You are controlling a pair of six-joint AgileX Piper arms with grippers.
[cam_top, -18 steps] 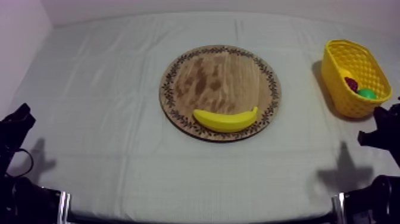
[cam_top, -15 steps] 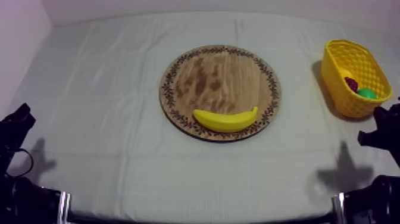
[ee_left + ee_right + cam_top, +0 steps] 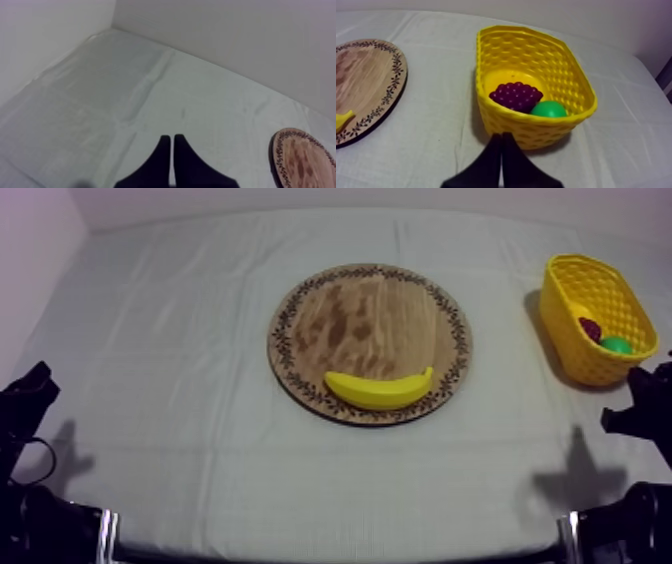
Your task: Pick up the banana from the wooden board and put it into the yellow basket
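One banana [image 3: 380, 390], top view: lies on its side at the near edge of the board [image 3: 370, 303], partly over the patterned rim, both ends curving toward the board's middle. One basket [image 3: 588, 360] at the right of the surface [image 3: 170, 348], well apart from the board. Left arm [image 3: 28, 398] and right arm [image 3: 640, 410] sit low at their own sides, well apart from the banana. Task judged not yet begun.

Left wrist view: left gripper [image 3: 171, 138], fingers pressed together in a narrow wedge over bare cloth, with the board's edge off to one side. Hazard: this arm is the farther from the basket, so using it would likely mean a long carry and more chance of a drop.

Right wrist view: right gripper [image 3: 501, 135], fingers likewise pressed together, aimed at the basket's near wall. The banana's tip shows at the board's rim. The basket holds grapes [image 3: 516, 96] and a green fruit [image 3: 548, 109] at the end nearest the gripper.

Hazards, as judged:
- Fingers not spread before descent would probably shove the banana off the board rather than take it.
- The banana sits close to the rim, so a finger coming down on the near side may catch the board's edge and shift it.
- The skin looks smooth and curved, so a pinch near either end may let the banana swing or slip. The thick middle looks safer.
- The basket is partly filled, so a long banana released low may rest on the grapes or the wall and tip out.
- A knock to the basket wall may push the basket along the cloth.
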